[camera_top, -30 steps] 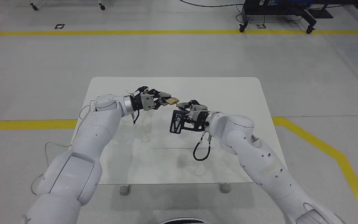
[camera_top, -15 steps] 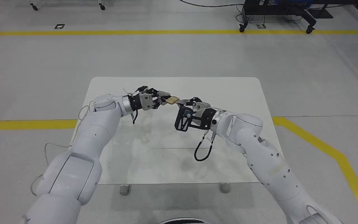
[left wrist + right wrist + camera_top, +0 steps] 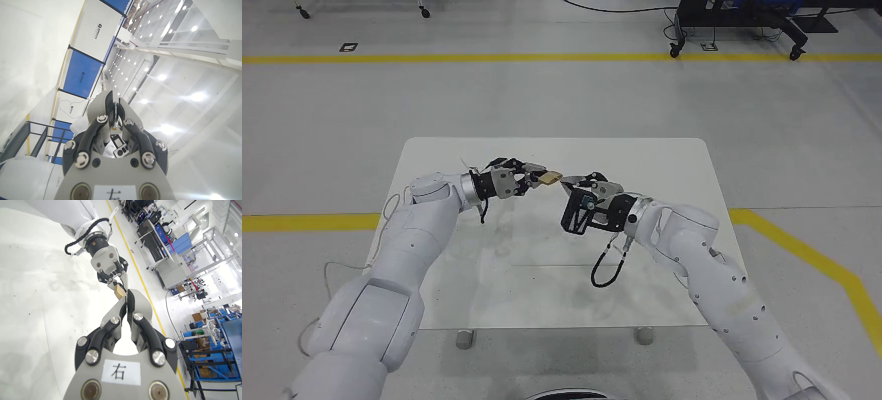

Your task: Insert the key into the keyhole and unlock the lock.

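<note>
Above the white table (image 3: 662, 160), the left gripper (image 3: 531, 177) pinches the small brass padlock (image 3: 552, 179) by its shackle, with the body turned toward the other arm, likely to present the keyhole. The right gripper (image 3: 578, 186), its fingers pressed together and presumably hiding the key, sits just at the padlock's free end.

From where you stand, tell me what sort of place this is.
Probably a factory hall or robotics lab: yellow floor lines, workbenches and racks holding cardboard boxes, and rows of ceiling lights high overhead.
</note>
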You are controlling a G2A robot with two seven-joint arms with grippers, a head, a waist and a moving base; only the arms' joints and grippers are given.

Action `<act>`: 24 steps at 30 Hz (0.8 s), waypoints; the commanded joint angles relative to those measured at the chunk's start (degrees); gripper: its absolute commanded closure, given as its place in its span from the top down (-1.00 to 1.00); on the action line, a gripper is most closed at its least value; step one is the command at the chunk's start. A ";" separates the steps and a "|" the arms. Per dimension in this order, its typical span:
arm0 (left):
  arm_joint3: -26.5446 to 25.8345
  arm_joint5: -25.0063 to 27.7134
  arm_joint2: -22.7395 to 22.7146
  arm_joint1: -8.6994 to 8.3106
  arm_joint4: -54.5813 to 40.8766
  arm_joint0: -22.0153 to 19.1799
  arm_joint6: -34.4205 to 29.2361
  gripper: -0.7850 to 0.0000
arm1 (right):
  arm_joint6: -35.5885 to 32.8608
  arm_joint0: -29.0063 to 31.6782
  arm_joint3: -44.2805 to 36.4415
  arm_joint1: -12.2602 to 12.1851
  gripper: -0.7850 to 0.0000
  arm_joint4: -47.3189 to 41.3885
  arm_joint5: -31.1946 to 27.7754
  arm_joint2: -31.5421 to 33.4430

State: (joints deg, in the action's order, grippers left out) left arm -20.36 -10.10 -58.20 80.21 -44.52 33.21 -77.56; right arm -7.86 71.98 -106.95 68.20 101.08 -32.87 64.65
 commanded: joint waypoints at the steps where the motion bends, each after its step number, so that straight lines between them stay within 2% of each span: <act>1: -1.25 -2.08 -0.46 -0.31 -0.40 0.62 -0.55 -1.00 | 2.29 1.87 -1.31 -0.49 -1.00 2.30 0.51 1.66; 8: -4.32 -8.44 -1.17 -0.85 -1.35 2.20 -2.61 -1.00 | 7.88 5.64 -5.32 -1.90 -1.00 12.77 -0.31 3.58; 15: -6.26 -9.91 -0.91 -1.45 0.25 3.10 -6.05 -1.00 | 7.78 5.21 -7.05 -2.24 -1.00 20.68 -1.90 0.29; 24: -7.07 -10.09 -1.10 -1.80 0.64 3.54 -6.45 -1.00 | 7.15 3.93 -7.69 -2.24 -1.00 23.21 -2.42 -1.67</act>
State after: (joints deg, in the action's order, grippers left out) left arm -27.36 -20.13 -59.27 78.43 -43.84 36.71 -84.07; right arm -0.45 76.06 -114.57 65.96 123.99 -35.06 63.17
